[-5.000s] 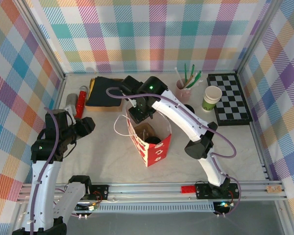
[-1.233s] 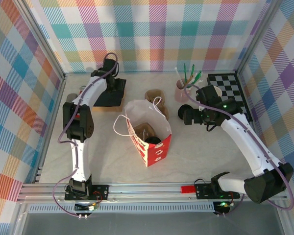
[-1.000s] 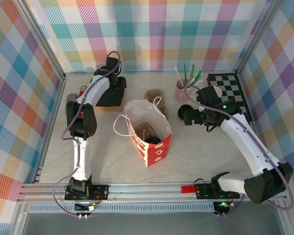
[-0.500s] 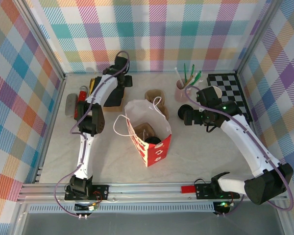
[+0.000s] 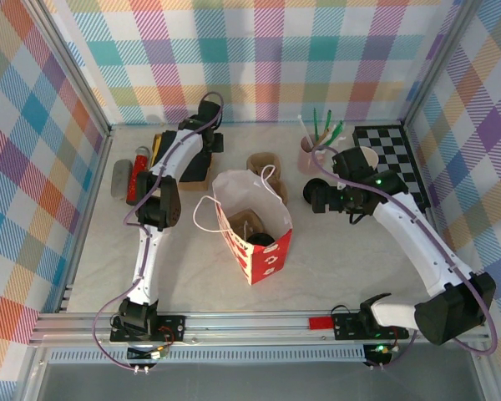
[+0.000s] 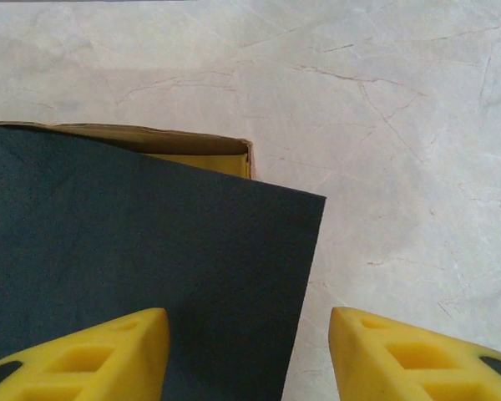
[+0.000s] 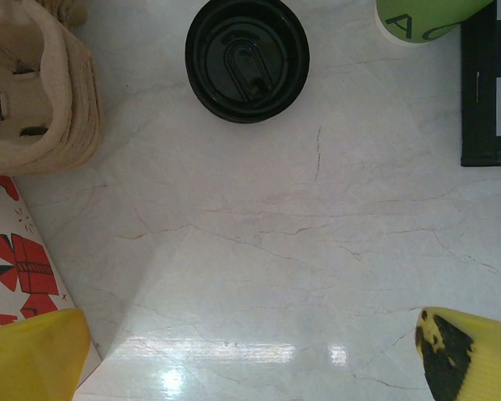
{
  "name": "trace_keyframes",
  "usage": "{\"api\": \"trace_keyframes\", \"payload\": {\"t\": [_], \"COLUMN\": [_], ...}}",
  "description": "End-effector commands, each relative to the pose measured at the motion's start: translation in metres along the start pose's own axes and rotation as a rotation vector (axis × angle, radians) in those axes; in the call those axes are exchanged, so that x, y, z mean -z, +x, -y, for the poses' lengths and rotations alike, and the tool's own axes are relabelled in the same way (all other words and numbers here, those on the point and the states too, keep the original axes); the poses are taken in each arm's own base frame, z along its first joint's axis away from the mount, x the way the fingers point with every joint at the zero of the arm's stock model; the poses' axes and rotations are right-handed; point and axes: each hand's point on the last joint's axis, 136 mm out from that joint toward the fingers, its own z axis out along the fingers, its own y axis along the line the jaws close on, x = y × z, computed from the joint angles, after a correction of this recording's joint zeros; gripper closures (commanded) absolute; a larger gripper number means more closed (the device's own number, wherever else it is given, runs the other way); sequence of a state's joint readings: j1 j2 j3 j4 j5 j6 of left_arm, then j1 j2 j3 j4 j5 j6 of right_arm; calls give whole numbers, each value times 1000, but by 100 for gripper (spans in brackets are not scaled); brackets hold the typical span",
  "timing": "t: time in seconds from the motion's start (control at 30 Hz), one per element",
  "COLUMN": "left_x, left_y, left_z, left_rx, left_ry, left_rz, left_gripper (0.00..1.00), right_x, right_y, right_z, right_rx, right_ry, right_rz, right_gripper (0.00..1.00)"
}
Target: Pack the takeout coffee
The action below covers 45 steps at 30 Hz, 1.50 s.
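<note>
Closing your wide-open right claw (image 7: 250,355) off-centre could nudge the loose black lid, flat on the bench (image 7: 317,251) beside the cardboard carrier (image 7: 33,92); your left claw (image 6: 246,355) hangs parted, empty, above a black sheet (image 6: 134,242).

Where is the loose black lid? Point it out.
On the table, near the cardboard cup holder: it lies flat, with no cup under it. The green cup is open-topped; the pink cup holds straws.

The loose black lid lies flat on the table (image 7: 317,276).
</note>
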<state>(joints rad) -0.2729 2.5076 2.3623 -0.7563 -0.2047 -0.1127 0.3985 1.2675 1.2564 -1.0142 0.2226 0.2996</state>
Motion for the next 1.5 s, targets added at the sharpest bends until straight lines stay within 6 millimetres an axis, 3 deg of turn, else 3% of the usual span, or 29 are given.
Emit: {"api": "trace_keyframes", "payload": {"t": [0.0,0.9,1.47], "left_x": [4,-8,5], "left_y": [-13,-15,-25], "left_z": [0,3,2], "left_rx": [-25,-51,-55], "left_ry": [-15,-16,-16], "left_rz": [42,47,76], "left_gripper": [50,59,82], "right_x": [-5,-19,-23], "right_y": [-2,-9,-7], "right_z": [-1,-6,-7], "right_rx": [-9,-15,-18], "right_ry": [-7,-7,-9], "right_rz": [1,-14,-25], "right_gripper": [0,4,5]}}
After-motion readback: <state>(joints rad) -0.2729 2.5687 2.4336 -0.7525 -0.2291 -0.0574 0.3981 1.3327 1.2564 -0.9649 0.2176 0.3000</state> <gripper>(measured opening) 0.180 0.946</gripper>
